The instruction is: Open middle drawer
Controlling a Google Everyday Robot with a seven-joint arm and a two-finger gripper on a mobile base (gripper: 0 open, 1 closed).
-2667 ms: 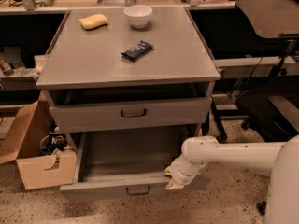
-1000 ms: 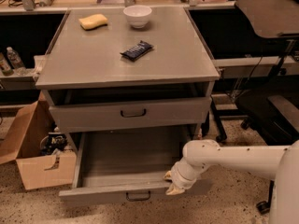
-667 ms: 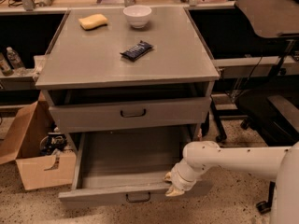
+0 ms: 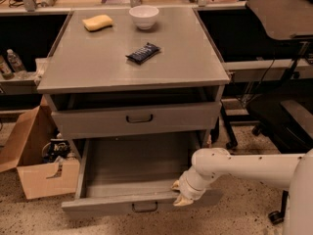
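Note:
The middle drawer [image 4: 128, 166] is a wide grey metal drawer, pulled far out of the cabinet and showing its shallow, empty tray. Its flat front [image 4: 98, 206] faces me low in the view, with a small dark loop handle [image 4: 145, 207] at its centre. My gripper [image 4: 180, 194], on the white arm coming from the lower right, sits at the top edge of the drawer front, right of the handle. The grey drawer above [image 4: 161, 116] has its own loop handle and sticks out only slightly. Any drawer below is hidden.
On the cabinet top [image 4: 186, 67] lie a yellow sponge [image 4: 97, 22], a white bowl [image 4: 144, 16] and a dark snack bar [image 4: 143, 52]. An open cardboard box [image 4: 34, 168] stands on the floor at the left. A black chair [image 4: 288, 116] stands at the right.
The middle drawer has slid further out towards me, and my gripper has moved with its front edge. Nothing on the cabinet top has moved.

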